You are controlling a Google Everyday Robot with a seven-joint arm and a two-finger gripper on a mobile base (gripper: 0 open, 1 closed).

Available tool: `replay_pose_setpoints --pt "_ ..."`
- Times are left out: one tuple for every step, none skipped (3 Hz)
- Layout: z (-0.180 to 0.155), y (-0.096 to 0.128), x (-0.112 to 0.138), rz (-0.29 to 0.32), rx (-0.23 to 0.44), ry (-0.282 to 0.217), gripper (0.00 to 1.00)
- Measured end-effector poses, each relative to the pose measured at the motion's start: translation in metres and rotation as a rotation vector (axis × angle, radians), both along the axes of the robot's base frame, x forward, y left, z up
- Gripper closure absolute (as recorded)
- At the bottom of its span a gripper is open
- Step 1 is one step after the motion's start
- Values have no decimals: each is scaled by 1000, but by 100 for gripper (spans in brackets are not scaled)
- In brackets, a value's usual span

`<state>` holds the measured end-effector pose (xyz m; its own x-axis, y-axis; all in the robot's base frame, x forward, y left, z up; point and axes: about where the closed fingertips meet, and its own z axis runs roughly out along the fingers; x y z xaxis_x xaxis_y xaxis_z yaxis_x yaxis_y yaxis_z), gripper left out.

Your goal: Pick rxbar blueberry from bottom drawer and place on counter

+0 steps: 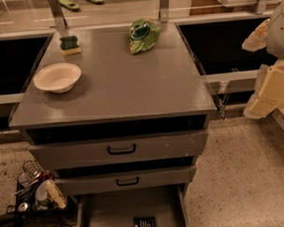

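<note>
Dark flat rxbar blueberry wrapper (pixel 144 223) low in grey bottom drawer (pixel 108 213); cream gripper (pixel 266 94) far right, open-or-closed untellable; reach may clip grey upper drawers (pixel 171 144).

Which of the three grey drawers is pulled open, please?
The bottom drawer, below the two black-handled drawers: it alone is pulled far out, showing its floor and the rxbar blueberry. The tool is at the right edge, beside the counter.
</note>
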<state>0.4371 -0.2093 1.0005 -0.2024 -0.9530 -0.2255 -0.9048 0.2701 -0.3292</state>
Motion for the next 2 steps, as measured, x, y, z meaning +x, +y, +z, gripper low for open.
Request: replay_pose_setpoints --pt "0 0 0 0 0 0 41" --pt "0 0 0 0 0 0 63"
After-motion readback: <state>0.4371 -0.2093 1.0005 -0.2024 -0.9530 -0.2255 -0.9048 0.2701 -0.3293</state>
